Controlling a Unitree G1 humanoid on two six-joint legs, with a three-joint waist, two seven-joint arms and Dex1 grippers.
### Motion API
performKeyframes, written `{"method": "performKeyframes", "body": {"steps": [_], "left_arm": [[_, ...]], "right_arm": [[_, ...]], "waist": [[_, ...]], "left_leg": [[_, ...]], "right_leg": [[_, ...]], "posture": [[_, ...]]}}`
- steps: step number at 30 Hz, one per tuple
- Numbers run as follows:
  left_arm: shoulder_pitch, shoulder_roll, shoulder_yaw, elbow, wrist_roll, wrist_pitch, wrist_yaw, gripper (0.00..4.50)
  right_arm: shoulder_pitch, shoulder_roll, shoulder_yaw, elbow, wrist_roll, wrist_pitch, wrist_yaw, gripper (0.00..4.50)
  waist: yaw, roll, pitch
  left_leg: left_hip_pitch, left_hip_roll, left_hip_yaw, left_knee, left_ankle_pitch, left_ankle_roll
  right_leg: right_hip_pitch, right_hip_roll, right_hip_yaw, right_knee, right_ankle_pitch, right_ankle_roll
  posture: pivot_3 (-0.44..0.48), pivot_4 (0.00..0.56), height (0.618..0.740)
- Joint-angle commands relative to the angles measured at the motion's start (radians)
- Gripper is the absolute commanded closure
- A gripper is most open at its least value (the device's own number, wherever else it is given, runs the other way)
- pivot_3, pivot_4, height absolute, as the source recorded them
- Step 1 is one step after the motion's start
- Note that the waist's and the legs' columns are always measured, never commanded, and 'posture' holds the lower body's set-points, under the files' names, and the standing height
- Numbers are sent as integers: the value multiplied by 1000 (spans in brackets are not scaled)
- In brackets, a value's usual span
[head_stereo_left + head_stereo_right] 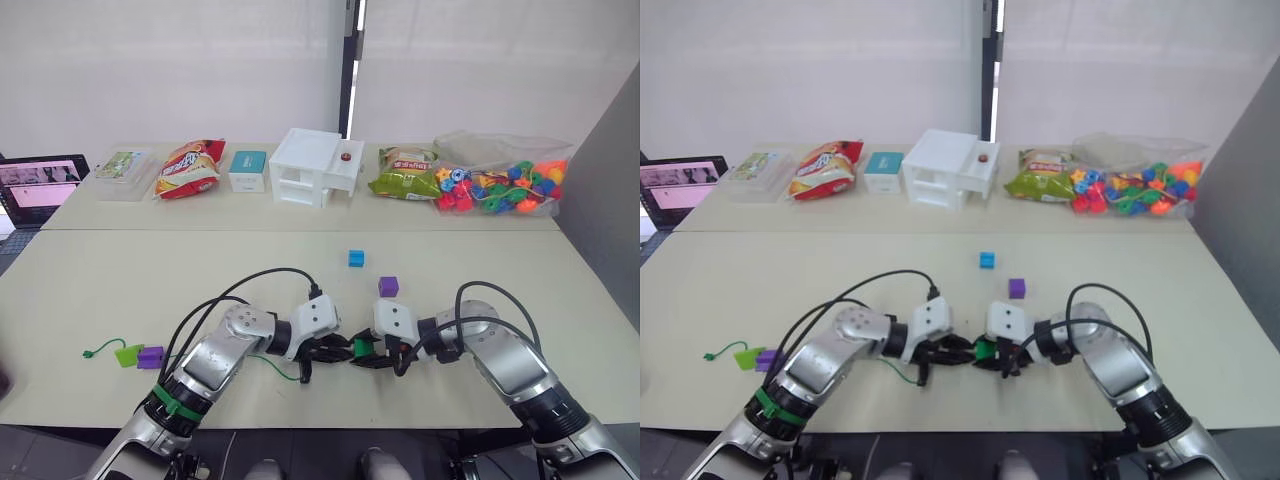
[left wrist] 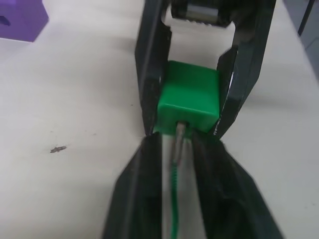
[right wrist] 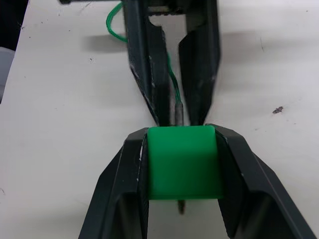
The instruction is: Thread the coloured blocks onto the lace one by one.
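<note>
My right gripper (image 3: 182, 144) is shut on a green block (image 3: 182, 167) just above the table's near middle. My left gripper (image 1: 322, 353) faces it tip to tip, slightly open around the lace (image 2: 174, 189). The lace's silvery tip (image 2: 179, 133) enters the block's hole, and a bit of it pokes out the far side (image 3: 182, 206). The green cord (image 1: 272, 366) trails left to a purple block (image 1: 151, 357) and a light green block (image 1: 128, 354) sitting on it near its end stopper (image 1: 90, 352). A blue block (image 1: 356, 258) and another purple block (image 1: 389, 286) lie loose beyond the grippers.
Along the far table stand a clear box (image 1: 122, 172), a red snack bag (image 1: 190, 167), a teal box (image 1: 247, 170), a white drawer unit (image 1: 315, 167), a green snack bag (image 1: 403, 174) and a bag of multicoloured beads (image 1: 500, 185). A laptop (image 1: 40, 185) sits far left.
</note>
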Motion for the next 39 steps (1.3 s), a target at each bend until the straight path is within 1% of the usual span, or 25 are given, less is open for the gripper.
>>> {"method": "performKeyframes", "body": {"steps": [1, 5, 9, 17, 20, 23, 24, 25, 31, 35, 39], "left_arm": [[0, 19, 72, -102, -69, 65, 5, 2252], [63, 90, 98, -173, -108, 108, -14, 2252], [128, 144, 86, -174, -78, 77, 0, 2252], [166, 124, 30, -84, -10, -4, 43, 2252], [179, 121, 21, -65, -2, -17, 47, 3112], [180, 112, 28, -54, -16, -21, 49, 4122], [175, 108, 28, -51, -19, -26, 48, 4364], [172, 106, 28, -49, -20, -29, 47, 4444], [144, 78, 5, -55, -24, -48, 28, 4444], [107, 38, -24, -25, -16, -58, 26, 4444], [51, -24, -58, 36, 10, -86, 32, 4444]], "right_arm": [[13, 15, 30, -28, 11, -4, 4, 3299], [22, 17, 29, -31, 11, -5, 1, 3299], [23, 16, 29, -33, 14, -4, 0, 3299], [11, 15, 29, -36, 18, 1, 6, 3299], [12, 11, 25, -45, 22, 7, 8, 3299], [14, 7, 22, -50, 22, 11, 7, 3299], [15, 6, 22, -52, 22, 13, 7, 3299], [16, 5, 21, -54, 23, 14, 6, 3299], [22, 2, 20, -64, 24, 26, -2, 3299], [29, -4, 17, -76, 26, 38, -6, 3299], [36, -9, 15, -89, 27, 48, -9, 3299]], "waist": [[-1, 0, 0], [-14, 0, 0], [-19, 0, 0], [-18, 0, 0], [-17, 0, -1], [-18, 0, -1], [-18, 0, -1], [-18, 0, -1], [-14, 0, -1], [-10, 0, -1], [-2, 0, -1]], "left_leg": [[0, 0, 0, 0, 0, 0], [1, 0, 0, -1, 0, 0], [1, 0, -1, -1, 0, 0], [1, 0, -1, -1, 0, 0], [1, 0, -1, -1, 0, 0], [1, 0, -1, -1, 0, 0], [1, 0, -1, -1, 0, 0], [1, 0, -1, -1, 0, 0], [1, 0, -1, -1, 0, 0], [1, 0, -1, -1, 0, 0], [0, 0, -1, 0, 0, 0]], "right_leg": [[0, 0, 0, 0, 0, 0], [0, 0, 0, 0, 0, 0], [0, 0, 0, 0, 0, 0], [1, 0, 0, 0, 0, 0], [1, 0, 0, 0, 0, 0], [1, 0, 0, 0, 0, 0], [1, 0, 0, 0, 0, 0], [1, 0, 0, 0, 0, 0], [1, 0, 0, 0, 0, 0], [1, 0, 0, 0, 0, 0], [1, 0, 0, -1, 0, 0]], "posture": [[0, 150, 740], [0, 150, 740], [0, 150, 740], [0, 150, 740], [0, 150, 740], [0, 150, 740], [0, 150, 740], [0, 150, 740], [0, 150, 740], [0, 150, 740], [0, 150, 740]]}}
